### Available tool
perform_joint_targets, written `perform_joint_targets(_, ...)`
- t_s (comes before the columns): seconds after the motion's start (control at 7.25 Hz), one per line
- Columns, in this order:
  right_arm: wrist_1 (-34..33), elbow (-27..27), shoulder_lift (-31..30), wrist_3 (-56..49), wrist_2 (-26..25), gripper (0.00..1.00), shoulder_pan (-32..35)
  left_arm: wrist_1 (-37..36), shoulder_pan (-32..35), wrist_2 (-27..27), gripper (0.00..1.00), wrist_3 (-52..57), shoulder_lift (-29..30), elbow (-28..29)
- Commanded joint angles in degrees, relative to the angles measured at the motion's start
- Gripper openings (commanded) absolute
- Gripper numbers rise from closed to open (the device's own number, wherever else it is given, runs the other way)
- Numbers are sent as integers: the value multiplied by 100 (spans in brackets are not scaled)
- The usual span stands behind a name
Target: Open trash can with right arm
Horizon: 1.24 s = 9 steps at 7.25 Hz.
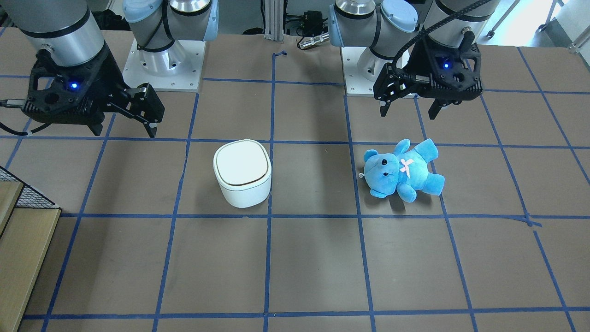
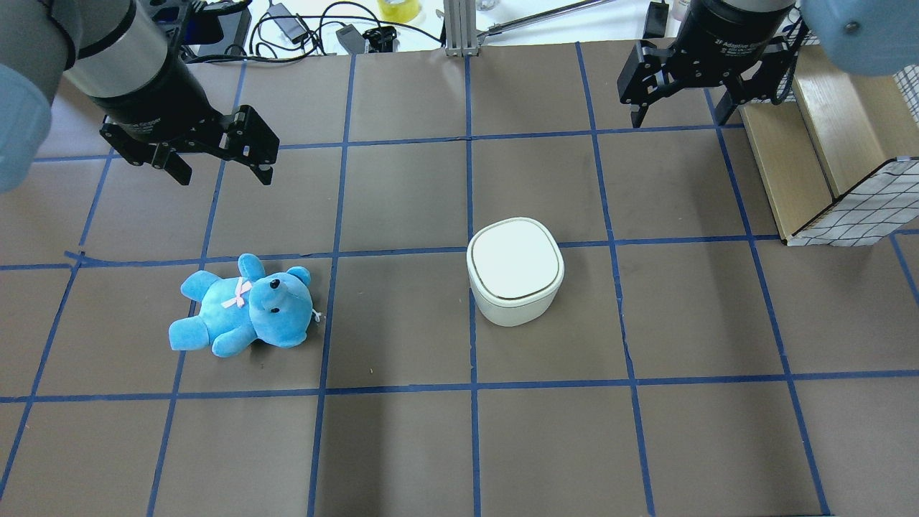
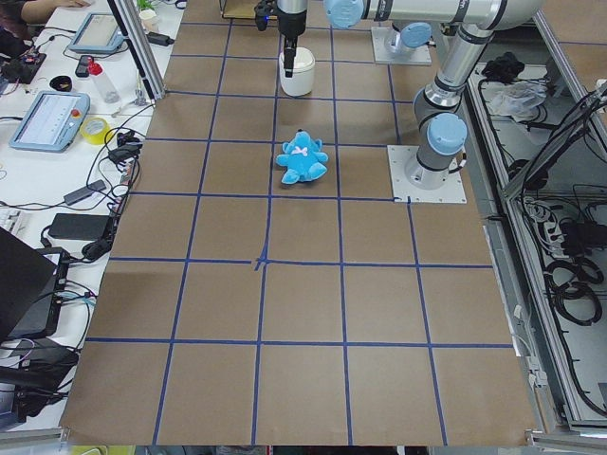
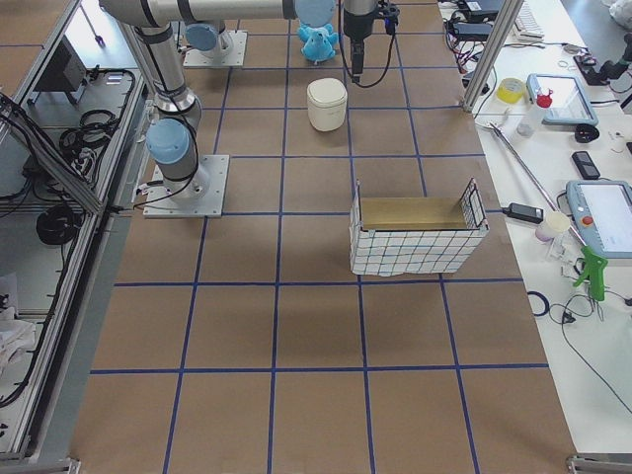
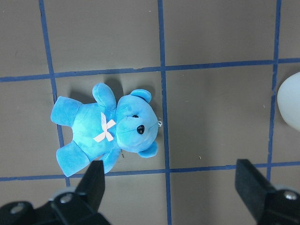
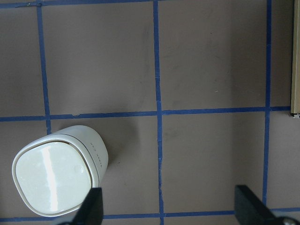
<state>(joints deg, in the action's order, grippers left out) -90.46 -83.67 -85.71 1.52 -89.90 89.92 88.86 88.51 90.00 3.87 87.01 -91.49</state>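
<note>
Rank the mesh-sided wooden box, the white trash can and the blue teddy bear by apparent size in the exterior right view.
1. mesh-sided wooden box: clearly largest, also nearest the camera.
2. white trash can.
3. blue teddy bear: looks slightly smaller, but lies farther off, so these two are unsure.

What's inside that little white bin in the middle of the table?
The trash can hides its inside: its flat lid is shut, flush all round, so any contents are covered. Nothing lies on top of the lid.
</note>
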Motion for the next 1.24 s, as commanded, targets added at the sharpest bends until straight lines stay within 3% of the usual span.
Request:
perform_joint_targets(0.0,-6,0,-7,6,7,100,8,0,0,0,100,0,0,0)
perform_joint_targets(0.41,-15,17,-7,243,95,99,51,0,0,-9,100,0,0,0)
perform_joint_targets(0.55,2,9,-7,722,382,84,78,0,0,0,100,0,0,0)
perform_joint_targets(0.83,11,17,36,1174,579,18,383,0,0,0,100,0,0,0)
perform_joint_targets(0.97,11,9,72,1576,587,0,664,0,0,0,100,0,0,0)
perform_joint_targets(1.1,-6,9,185,1832,596,0,945,0,0,0,100,0,0,0)
